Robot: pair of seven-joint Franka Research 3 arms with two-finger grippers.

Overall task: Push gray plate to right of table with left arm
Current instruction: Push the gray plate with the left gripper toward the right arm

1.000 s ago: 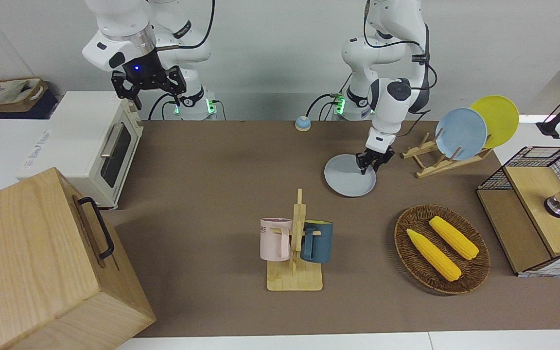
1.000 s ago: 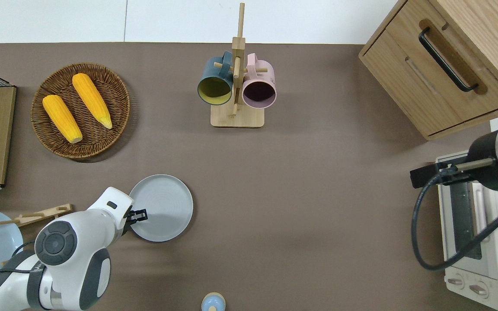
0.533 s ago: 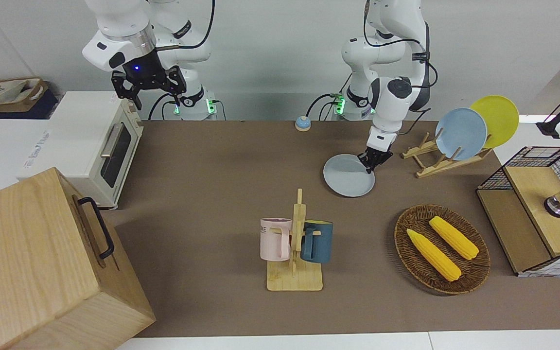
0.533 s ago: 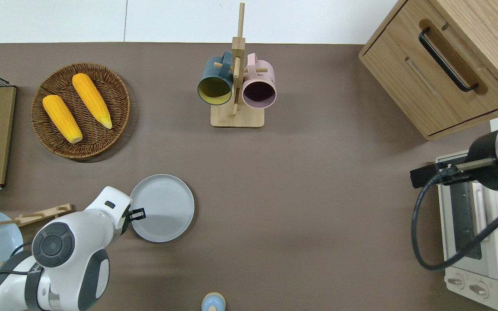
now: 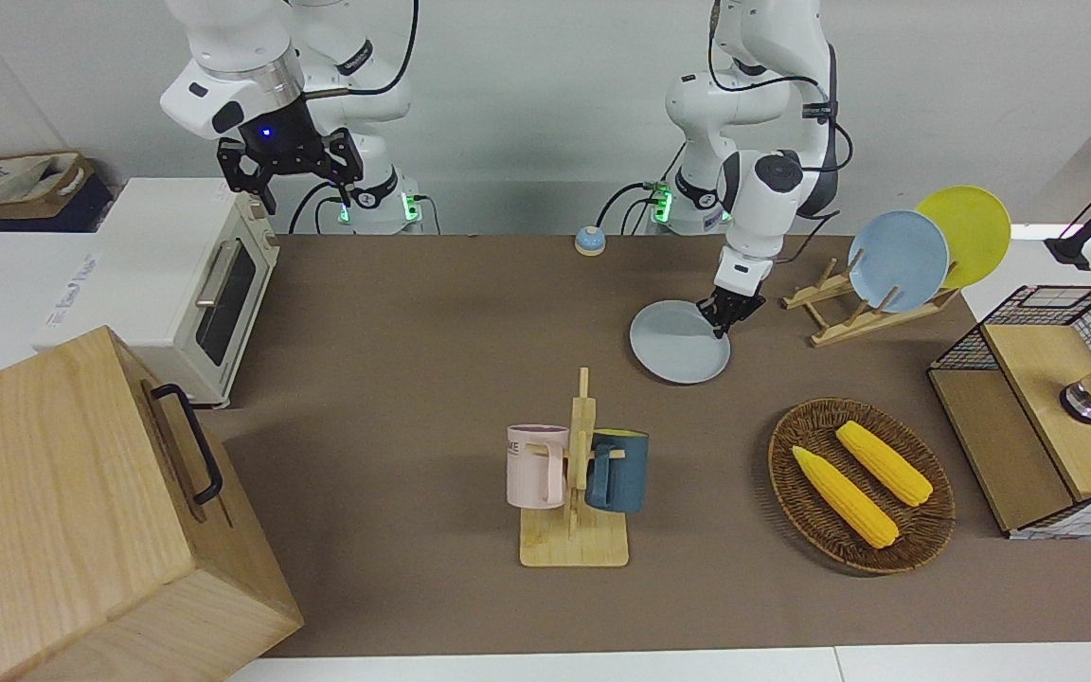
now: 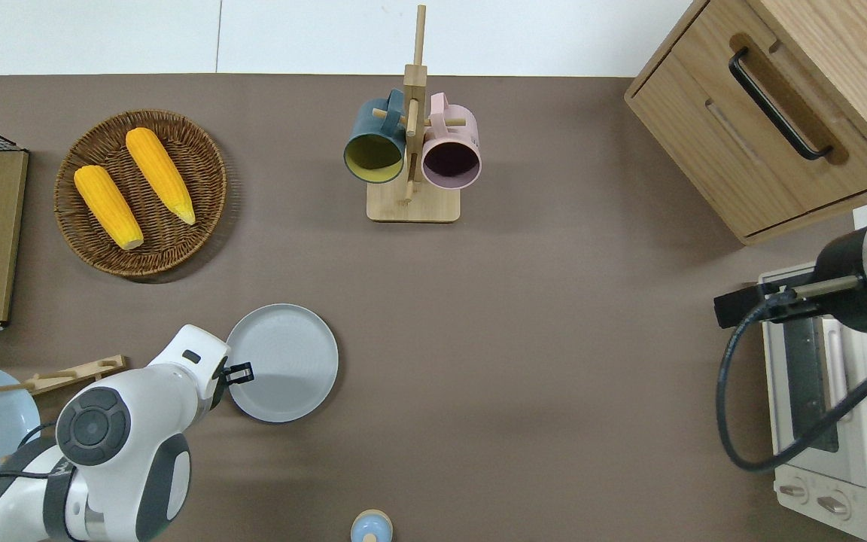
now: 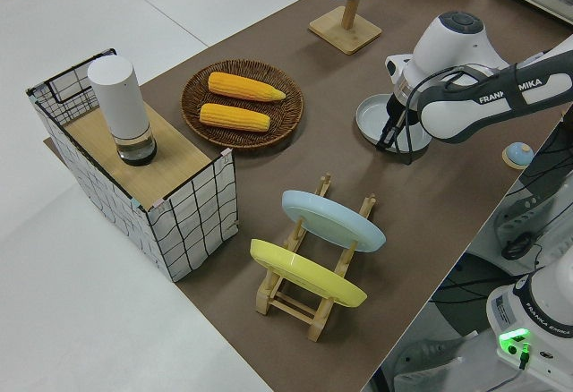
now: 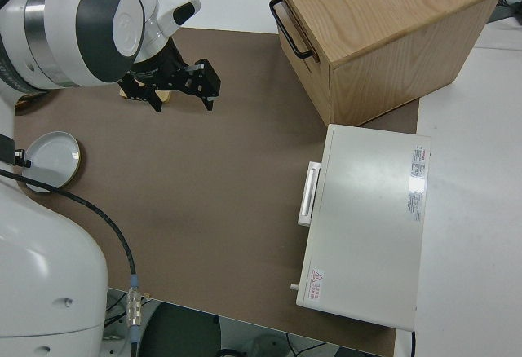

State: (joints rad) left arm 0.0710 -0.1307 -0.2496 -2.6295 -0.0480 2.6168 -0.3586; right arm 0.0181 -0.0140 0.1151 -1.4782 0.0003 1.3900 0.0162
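Item 1, gray plate (image 6: pixel 283 361): you see it lying flat on the brown surface (image 6: pixel 539 361), lower left of the overhead view. It is round, so it shows no long axis and no heading; the open face points up.

Item 2, left hand (image 6: pixel 239 372): low at the plate's rim on the side toward the left arm's end of the surface, fingertips at the rim in the front view. It is clenched on the rim.

Item 3, right hand (image 5: pixel 290 170): parked, upper left of the front view, fingers spread and holding nothing.

Item 4, writing: "FRANKA" and "MIKA" read on the left arm (image 7: pixel 488 106) in the left side view; "FRANKA EMIKA" on the arm base (image 7: pixel 537 325) at lower right of that view. The pink mug (image 5: pixel 536 464) carries letters ending in "ME". The white oven (image 5: pixel 176 284) bears a label too small for you to read, and a red warning triangle shows near its dials in the overhead view.

Item 5, other stock: wicker basket (image 6: pixel 140 193) with two corn cobs, upper left overhead; mug stand (image 6: pixel 412 150) with a dark blue mug (image 6: pixel 373 147), top centre; plate rack (image 5: pixel 849 308) holding a light-blue plate (image 5: pixel 898 260) and a yellow plate (image 5: pixel 967 232), right of the front view; wooden cabinet (image 6: pixel 772 105), upper right overhead.
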